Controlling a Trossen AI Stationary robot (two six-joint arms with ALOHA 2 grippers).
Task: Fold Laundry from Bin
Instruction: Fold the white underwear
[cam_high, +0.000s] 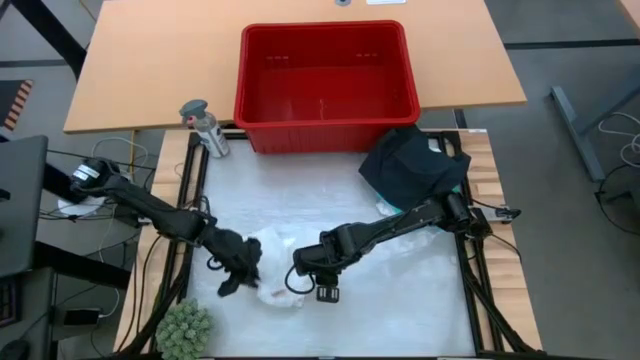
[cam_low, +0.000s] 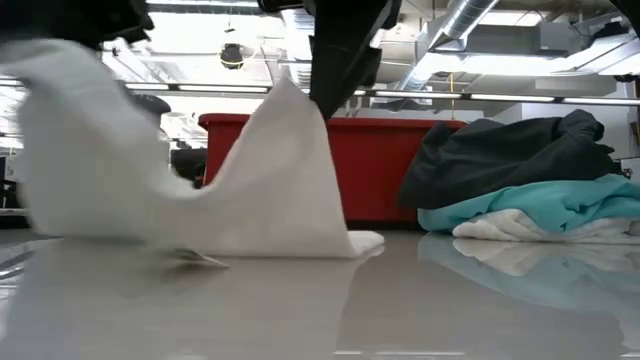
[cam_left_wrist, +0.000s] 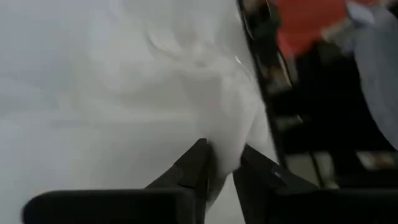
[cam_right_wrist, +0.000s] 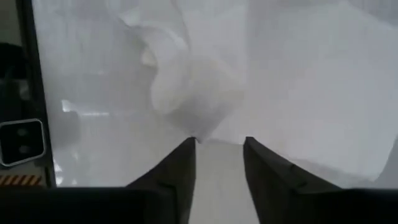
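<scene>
The left gripper (cam_high: 243, 270) pinches an edge of the small white garment (cam_high: 278, 262) between nearly closed fingers, the cloth bulging just ahead of its tips. The right gripper (cam_high: 303, 275) sits on the garment's other side with its fingers parted and the cloth just beyond them, gripping nothing. Beyond both grippers the red bin (cam_high: 325, 88) stands at the desk's (cam_high: 400, 300) far edge, with black and turquoise laundry (cam_high: 412, 165) piled near the right arm's base.
</scene>
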